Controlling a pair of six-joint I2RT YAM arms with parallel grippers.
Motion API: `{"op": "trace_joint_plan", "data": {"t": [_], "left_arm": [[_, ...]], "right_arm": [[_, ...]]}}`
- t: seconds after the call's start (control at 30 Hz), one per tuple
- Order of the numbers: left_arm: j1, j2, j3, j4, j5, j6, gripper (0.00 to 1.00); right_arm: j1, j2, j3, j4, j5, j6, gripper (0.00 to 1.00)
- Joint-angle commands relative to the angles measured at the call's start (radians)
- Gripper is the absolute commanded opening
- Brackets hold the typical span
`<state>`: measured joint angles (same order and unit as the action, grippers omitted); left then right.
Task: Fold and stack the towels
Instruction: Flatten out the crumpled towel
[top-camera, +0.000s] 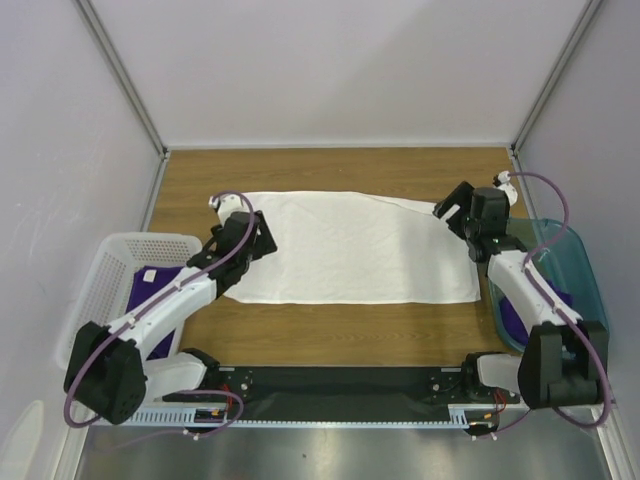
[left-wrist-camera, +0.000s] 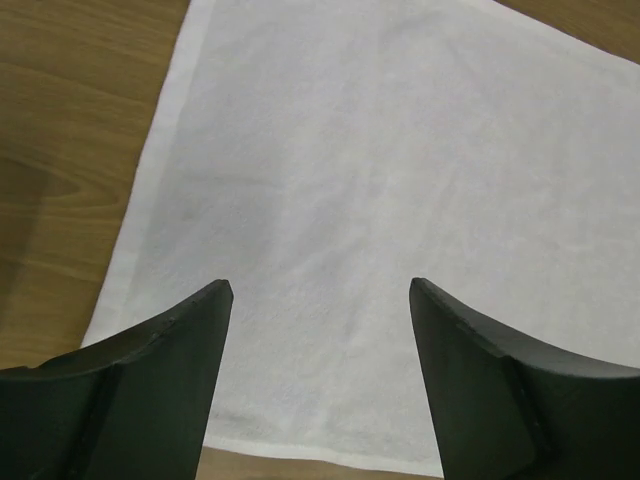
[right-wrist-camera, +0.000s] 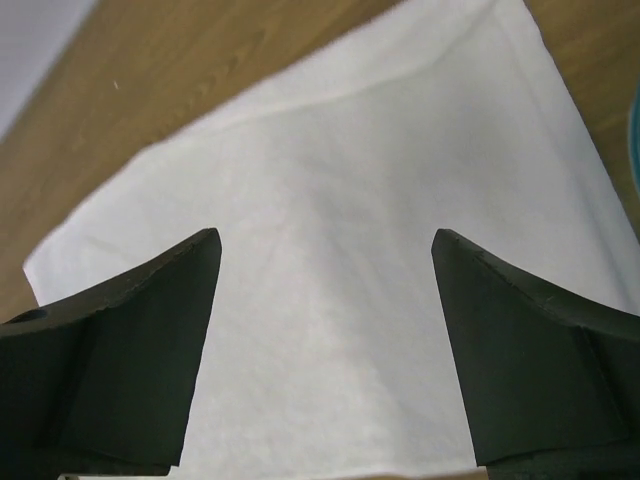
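Currently the white towel lies spread open, a single layer as far as can be seen, across the middle of the wooden table, long side running left to right. Surface mostly smooth, with a slight ridge running toward its far-right corner, which is drawn out to a point. Left gripper hovers over the towel's left end, just inside the left edge and close to a corner; jaws spread wide, bare towel visible between the fingers, nothing held. Right gripper sits over the towel's far-right end; jaws likewise wide apart, only cloth showing between them, nothing clasped. Neither set of fingertips touches the cloth. Left of the towel, apart from it, a white perforated basket stands at the table's left edge with a purple towel inside, partly hidden by the left arm. At the right edge a teal bin holds a second purple towel, mostly covered by the right arm. How either purple towel is folded cannot be made out.
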<state>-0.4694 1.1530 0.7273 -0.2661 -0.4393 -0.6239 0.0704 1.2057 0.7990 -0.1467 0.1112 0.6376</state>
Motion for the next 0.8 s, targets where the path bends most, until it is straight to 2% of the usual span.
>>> {"op": "trace_joint_plan", "data": {"t": [0.0, 0.13, 0.3, 0.47, 0.53, 0.77], "left_arm": [[-0.011, 0.078, 0.040, 0.114, 0.051, 0.067, 0.79], [-0.009, 0.164, 0.081, 0.182, 0.097, 0.136, 0.85], [-0.009, 0.266, 0.188, 0.133, 0.195, 0.182, 0.94], [-0.006, 0.304, 0.143, 0.142, 0.306, 0.153, 0.96], [0.000, 0.292, 0.109, 0.157, 0.329, 0.159, 0.97], [0.032, 0.286, 0.109, 0.151, 0.320, 0.236, 1.00]], "right_arm": [[0.002, 0.127, 0.054, 0.182, 0.067, 0.085, 0.92], [-0.006, 0.299, 0.147, 0.185, 0.097, 0.201, 0.93], [-0.024, 0.491, 0.268, 0.222, 0.071, 0.370, 0.95], [-0.021, 0.571, 0.339, 0.170, 0.077, 0.563, 1.00], [-0.011, 0.591, 0.359, 0.168, 0.108, 0.588, 1.00], [0.005, 0.647, 0.473, -0.083, 0.191, 0.689, 1.00]]}}
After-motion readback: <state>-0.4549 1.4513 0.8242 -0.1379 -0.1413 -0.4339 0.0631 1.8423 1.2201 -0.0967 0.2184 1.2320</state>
